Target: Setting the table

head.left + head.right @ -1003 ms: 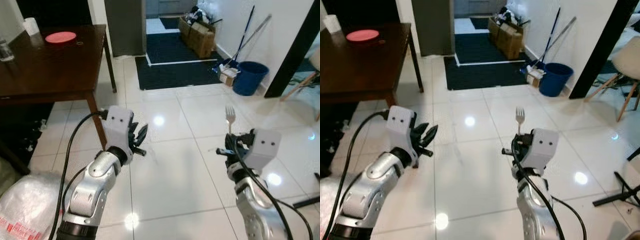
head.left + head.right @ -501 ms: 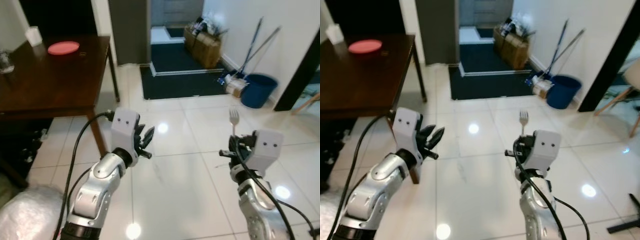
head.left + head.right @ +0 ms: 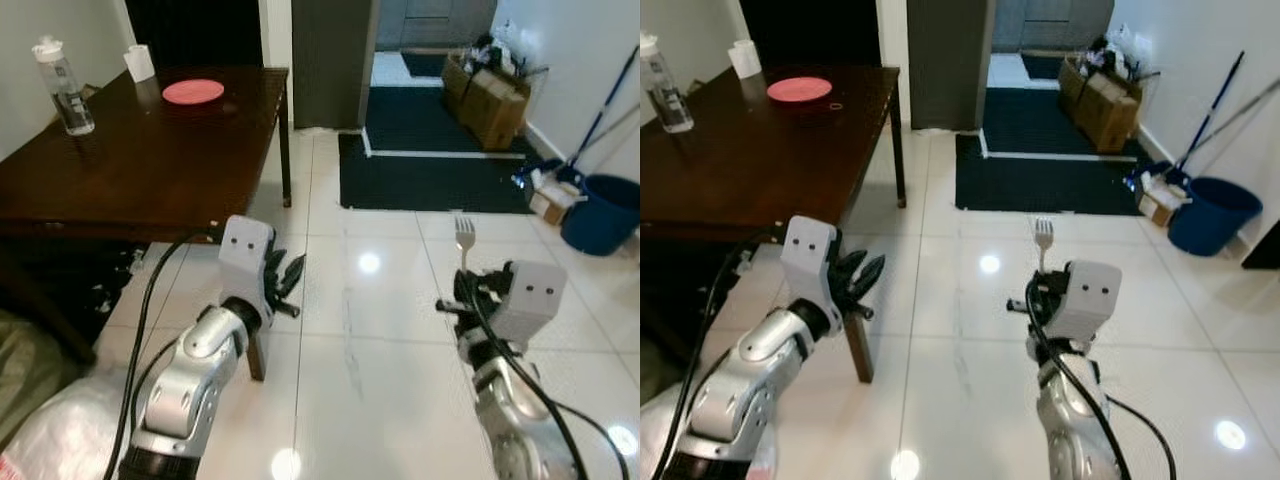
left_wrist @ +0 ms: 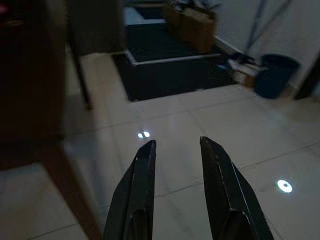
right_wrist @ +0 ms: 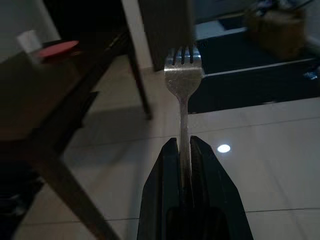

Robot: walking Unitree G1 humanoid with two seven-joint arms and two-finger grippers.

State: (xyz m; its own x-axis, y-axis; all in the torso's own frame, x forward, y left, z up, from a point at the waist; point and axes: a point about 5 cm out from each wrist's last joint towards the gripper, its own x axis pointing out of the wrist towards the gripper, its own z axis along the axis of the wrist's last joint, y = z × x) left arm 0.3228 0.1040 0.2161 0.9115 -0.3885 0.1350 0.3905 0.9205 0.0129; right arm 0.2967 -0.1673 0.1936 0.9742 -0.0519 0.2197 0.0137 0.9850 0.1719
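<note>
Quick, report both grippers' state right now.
Left gripper: open, holding nothing, held out over the floor.
Right gripper: shut on the fork, tines pointing forward.

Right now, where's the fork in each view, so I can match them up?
Left eye: fork pointing forward above the right gripper, right of centre.
Right eye: fork pointing forward, centre, above that gripper.
Left wrist: no fork; open fingers over floor.
Right wrist: fork clamped between the fingers, tines forward.
Shared landmark: red plate on the table.

Head views downward-forward; wrist views along pincers, sharing table.
</note>
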